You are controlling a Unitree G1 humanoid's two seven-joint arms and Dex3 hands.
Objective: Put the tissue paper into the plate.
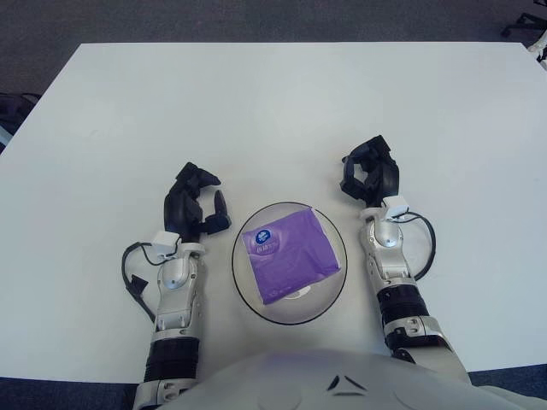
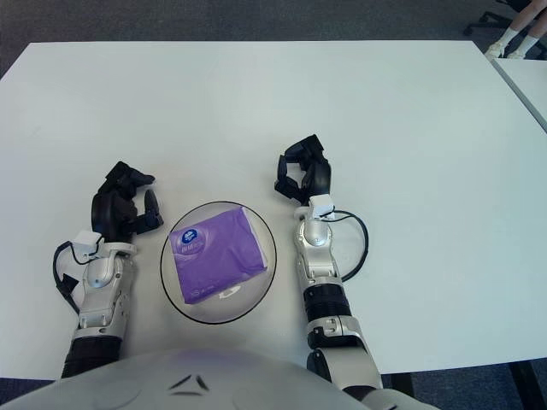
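A purple tissue pack (image 1: 288, 253) with a small blue round label lies inside a clear round plate (image 1: 244, 282) on the white table, near the front edge. My left hand (image 1: 197, 201) is just left of the plate, fingers relaxed and holding nothing. My right hand (image 1: 369, 171) is to the right of the plate and slightly farther back, fingers loosely curled and empty. Neither hand touches the pack or the plate.
The white table (image 1: 282, 111) stretches far back and to both sides. Dark carpet lies beyond its edges. A chair base and someone's feet (image 2: 513, 38) show at the far right corner.
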